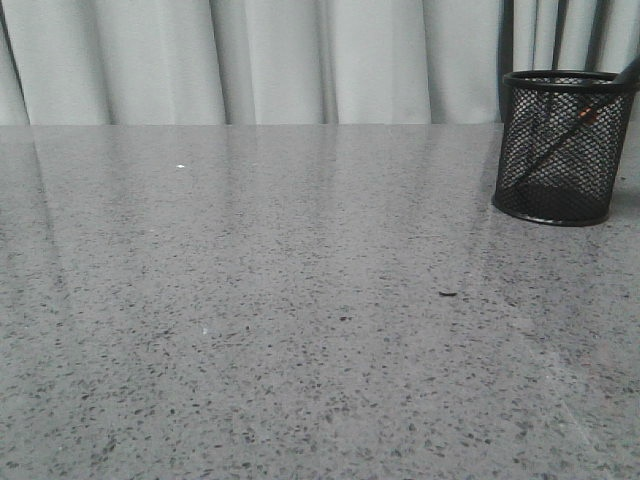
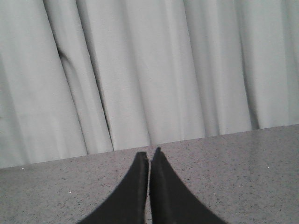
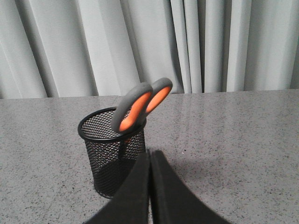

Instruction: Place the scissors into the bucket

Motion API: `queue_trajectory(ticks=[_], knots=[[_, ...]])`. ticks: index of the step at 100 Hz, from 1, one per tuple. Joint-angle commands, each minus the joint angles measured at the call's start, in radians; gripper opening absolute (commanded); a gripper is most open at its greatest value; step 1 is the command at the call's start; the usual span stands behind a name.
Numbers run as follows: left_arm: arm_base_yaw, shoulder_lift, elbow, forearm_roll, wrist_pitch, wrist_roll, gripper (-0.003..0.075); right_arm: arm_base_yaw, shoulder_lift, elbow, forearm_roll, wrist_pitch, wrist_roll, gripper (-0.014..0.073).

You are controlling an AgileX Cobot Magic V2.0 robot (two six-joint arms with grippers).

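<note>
The scissors (image 3: 139, 106) stand blades-down in the bucket (image 3: 113, 151), handles leaning out over its rim. The bucket sits on the tabletop (image 1: 300, 330) at the far right. Both tools, left (image 2: 149, 157) and right (image 3: 150, 156), are clenched on nothing, apart from the bucket.

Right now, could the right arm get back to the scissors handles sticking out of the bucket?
Probably yes. The right gripper is shut and empty. The scissors lean handles-up over the rim of the bucket just beyond it, with nothing between. It would need to open first.
</note>
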Motion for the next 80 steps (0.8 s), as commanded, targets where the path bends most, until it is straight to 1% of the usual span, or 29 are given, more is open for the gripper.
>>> queue_trajectory(ticks=[1,6,16,23,36,48,52,64,80], knots=[[0.002,0.009,-0.019,0.024,-0.079,-0.019,-0.0020,0.001,0.008,-0.026,0.006,-0.073,-0.011,-0.0070],[0.004,0.009,0.002,0.068,-0.101,-0.076,-0.0020,0.001,0.008,-0.026,0.006,-0.073,-0.011,-0.0070],[0.010,0.009,0.070,0.222,-0.132,-0.303,-0.0020,0.001,0.008,-0.026,0.006,-0.073,-0.011,-0.0070],[0.010,0.009,0.133,0.265,-0.150,-0.376,-0.0020,0.001,0.008,-0.026,0.006,-0.073,-0.011,-0.0070],[0.010,-0.054,0.241,0.265,-0.150,-0.398,-0.0020,0.001,0.008,-0.026,0.006,-0.073,-0.011,-0.0070],[0.021,-0.138,0.305,0.272,-0.150,-0.398,-0.0020,0.001,0.008,-0.026,0.006,-0.073,-0.011,-0.0070],[0.021,-0.142,0.303,0.281,-0.123,-0.398,-0.0020,0.001,0.008,-0.026,0.006,-0.073,-0.011,-0.0070],[0.019,-0.141,0.303,0.333,-0.123,-0.398,-0.0020,0.001,0.008,-0.026,0.006,-0.073,-0.011,-0.0070],[0.019,-0.141,0.303,0.322,-0.123,-0.398,-0.0020,0.001,0.008,-0.026,0.006,-0.072,-0.011,-0.0070]])
